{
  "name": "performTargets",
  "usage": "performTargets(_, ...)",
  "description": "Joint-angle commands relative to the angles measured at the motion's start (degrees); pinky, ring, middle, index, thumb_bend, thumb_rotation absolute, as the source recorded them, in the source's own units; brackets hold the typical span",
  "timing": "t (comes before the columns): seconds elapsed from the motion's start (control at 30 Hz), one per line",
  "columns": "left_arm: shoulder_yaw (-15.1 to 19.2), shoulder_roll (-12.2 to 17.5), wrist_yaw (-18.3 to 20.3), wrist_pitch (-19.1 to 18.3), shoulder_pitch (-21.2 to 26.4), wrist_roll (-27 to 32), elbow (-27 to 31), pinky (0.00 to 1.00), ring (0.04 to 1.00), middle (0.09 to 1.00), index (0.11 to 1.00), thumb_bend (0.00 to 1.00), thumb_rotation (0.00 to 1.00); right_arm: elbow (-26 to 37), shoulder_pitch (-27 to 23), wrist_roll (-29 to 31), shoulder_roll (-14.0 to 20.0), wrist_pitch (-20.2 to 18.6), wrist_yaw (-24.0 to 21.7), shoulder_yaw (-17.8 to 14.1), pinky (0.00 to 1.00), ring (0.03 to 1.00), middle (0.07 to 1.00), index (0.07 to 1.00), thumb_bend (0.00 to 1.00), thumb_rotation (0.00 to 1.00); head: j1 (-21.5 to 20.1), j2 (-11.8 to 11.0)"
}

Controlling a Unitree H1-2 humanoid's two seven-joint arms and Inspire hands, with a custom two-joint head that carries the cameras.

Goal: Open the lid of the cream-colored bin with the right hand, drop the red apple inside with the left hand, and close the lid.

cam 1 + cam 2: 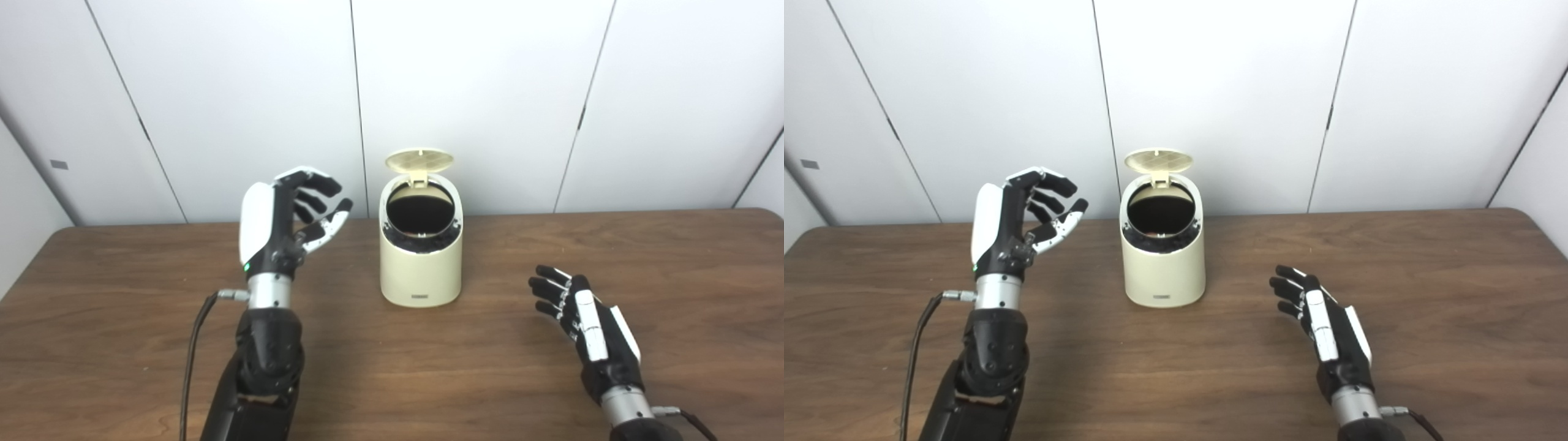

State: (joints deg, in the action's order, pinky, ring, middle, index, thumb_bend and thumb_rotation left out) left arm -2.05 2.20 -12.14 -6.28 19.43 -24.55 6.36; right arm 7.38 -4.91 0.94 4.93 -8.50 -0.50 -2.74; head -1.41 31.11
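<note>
The cream-colored bin (420, 269) stands upright at the middle of the table, its round lid (419, 159) flipped up and back on its hinge. Its opening (420, 211) is dark; no apple shows anywhere in view. My left hand (288, 211) is raised to the left of the bin, about level with its rim, fingers apart and curled, holding nothing. My right hand (582, 318) hovers low over the table to the right and in front of the bin, fingers spread, empty.
The brown wooden table (392, 367) runs from edge to edge, with white wall panels (478, 92) close behind the bin. A black cable (193, 349) hangs from my left wrist.
</note>
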Motion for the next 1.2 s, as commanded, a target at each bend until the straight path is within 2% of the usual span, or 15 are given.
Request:
performTargets(0.0, 1.20, -0.25, 1.85, -1.04, -1.05, 3.65, 3.66, 0.38, 0.458, 0.499, 0.519, 0.50, 0.00, 0.89, -3.77, -1.24, 1.39, 3.76, -0.72, 0.55, 0.83, 0.880, 0.852, 0.829, 0.54, 0.99, -0.23, 0.09)
performTargets(0.1, 1.99, 0.14, 4.13, -2.81, -4.08, 6.41, 6.11, 0.47, 0.552, 0.481, 0.527, 0.51, 0.00, 0.20, -5.79, -2.85, 2.36, 4.66, -0.65, 1.12, 0.88, 0.909, 0.883, 0.849, 0.52, 1.00, -0.30, 0.08)
performTargets(0.13, 2.24, 0.28, 4.93, -3.82, -5.03, 7.23, 6.80, 0.50, 0.589, 0.583, 0.510, 0.51, 0.04, 0.14, -6.55, -3.52, 2.71, 4.59, -0.61, 1.40, 0.89, 0.915, 0.890, 0.849, 0.52, 1.00, -0.43, 0.06)
performTargets(0.2, 2.99, 0.36, 6.44, -5.14, -7.07, 9.97, 7.77, 0.60, 0.684, 0.713, 0.708, 0.56, 0.29, 0.31, -8.28, -5.37, 3.43, 4.23, -0.44, 2.12, 0.90, 0.928, 0.907, 0.854, 0.52, 1.00, -0.70, 0.07)
performTargets(0.27, 3.66, 0.69, 8.41, -4.28, -9.24, 13.67, 7.76, 0.71, 0.767, 0.809, 0.823, 0.58, 0.48, -0.20, -10.49, -7.02, 3.82, 4.35, -0.13, 2.69, 0.90, 0.918, 0.906, 0.852, 0.51, 0.99, -0.91, 0.09)
performTargets(0.33, 3.83, 1.43, 10.79, -4.08, -11.02, 16.92, 7.90, 0.81, 0.853, 0.895, 0.912, 0.59, 0.65, -0.80, -12.67, -8.63, 4.01, 3.70, 0.29, 3.24, 0.88, 0.911, 0.905, 0.848, 0.52, 0.97, -1.07, 0.06)
performTargets(0.43, 3.43, 2.17, 12.37, -4.26, -13.33, 18.25, 7.98, 0.93, 0.932, 0.963, 0.973, 0.61, 0.83, -0.89, -15.84, -10.94, 4.17, 1.44, 0.23, 3.94, 0.86, 0.914, 0.924, 0.856, 0.57, 0.96, -1.25, 0.17)
performTargets(0.47, 3.36, 2.25, 12.58, -3.99, -14.06, 18.55, 7.80, 0.95, 0.947, 0.974, 0.981, 0.61, 0.86, -1.05, -16.96, -11.90, 4.24, 1.15, 0.29, 4.24, 0.86, 0.917, 0.937, 0.859, 0.56, 0.96, -1.29, 0.17)
performTargets(0.6, 3.71, 1.87, 13.15, -2.69, -16.25, 20.55, 6.40, 1.00, 0.988, 0.998, 0.996, 0.59, 0.92, -3.21, -21.37, -14.92, 4.39, 0.91, 1.11, 5.01, 0.88, 0.960, 0.993, 0.865, 0.57, 0.97, -1.36, -0.39)
performTargets(0.67, 3.71, 1.73, 13.14, -2.13, -16.90, 21.11, 5.63, 1.00, 0.993, 1.000, 0.998, 0.58, 0.92, -4.64, -23.44, -16.36, 4.60, 0.97, 1.37, 5.43, 0.89, 0.942, 0.947, 0.863, 0.57, 1.00, -1.47, -0.53)
performTargets(0.8, 3.81, 1.49, 13.04, -1.50, -17.81, 21.70, 4.21, 1.00, 0.994, 1.000, 0.998, 0.57, 0.90, -7.87, -27.83, -17.03, 5.19, 2.54, 0.40, 6.36, 0.78, 0.842, 0.881, 0.867, 0.55, 1.00, -1.85, -0.73)
performTargets(0.9, 3.99, 1.56, 13.49, -0.69, -18.38, 22.66, 3.20, 1.00, 1.000, 1.000, 1.000, 0.58, 0.89, -9.66, -30.82, -18.26, 5.19, 2.08, 0.24, 7.40, 0.72, 0.824, 0.870, 0.855, 0.53, 0.96, -2.10, -0.89)
performTargets(0.97, 3.91, 1.61, 13.54, -0.08, -18.76, 22.88, 2.81, 1.00, 0.998, 1.000, 1.000, 0.58, 0.89, -10.40, -32.57, -20.62, 5.40, 0.34, 0.36, 8.57, 0.73, 0.846, 0.889, 0.844, 0.52, 0.91, -2.03, -1.01)
performTargets(1.07, 3.92, 1.32, 13.57, 0.36, -19.21, 23.63, 2.38, 1.00, 0.999, 1.000, 1.000, 0.58, 0.89, -11.02, -34.51, -25.06, 6.66, -1.86, -0.25, 11.07, 0.76, 0.866, 0.893, 0.850, 0.51, 0.95, -1.79, -1.29)
performTargets(1.17, 3.74, 1.15, 13.62, 0.91, -19.37, 23.97, 1.90, 1.00, 1.000, 1.000, 1.000, 0.58, 0.89, -12.17, -36.12, -27.29, 7.88, -2.15, -1.25, 12.86, 0.79, 0.884, 0.893, 0.855, 0.49, 0.96, -1.60, -1.43)
